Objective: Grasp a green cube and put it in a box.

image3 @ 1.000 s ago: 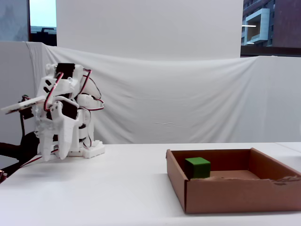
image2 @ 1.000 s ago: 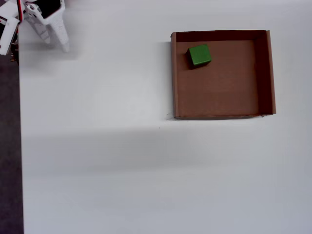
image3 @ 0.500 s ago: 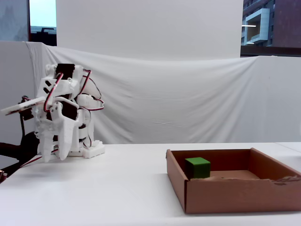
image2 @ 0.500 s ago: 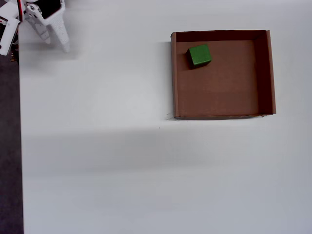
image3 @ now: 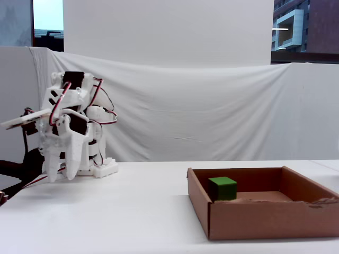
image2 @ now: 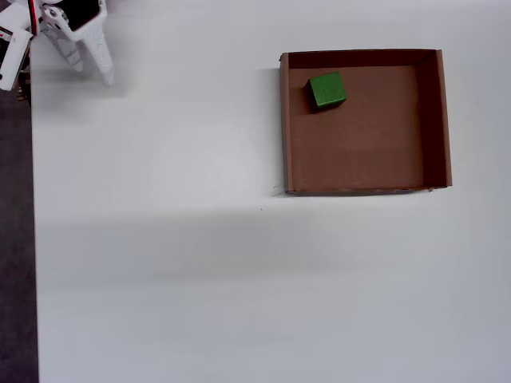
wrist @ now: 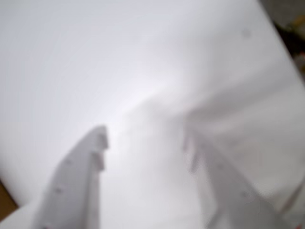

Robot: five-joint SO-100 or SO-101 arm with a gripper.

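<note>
Because the wrist view is strongly blurred, you can read very little from it: only two pale fingers (wrist: 78,181) rising from the bottom edge over the white table (wrist: 95,57), a dark corner at the upper right and a small brown patch at the lower left edge, which is part of the box. The green cube does not appear in that view.

When you look at the overhead view, most of the arm is cut off by the upper left corner, and only the white tool (image2: 96,68) reaches into the picture. In the fixed view the arm (image3: 71,127) is folded near the left edge of the table (image3: 132,211), with red and black wires on it, and the tool (image3: 61,172) points down close to the surface; its tips are hard to separate there.

Your tool is spread in the wrist view (wrist: 145,143), with a clear gap of bare table between the two fingers. It holds nothing, and I cannot tell whether its tips touch the table.

You find the green cube (image2: 326,90) inside the box (image2: 285,128), on the brown floor near the upper left corner in the overhead view, a little apart from both walls. In the fixed view the green cube (image3: 222,188) is partly hidden behind the near wall of the box (image3: 265,219). Box and tool are well apart.
</note>
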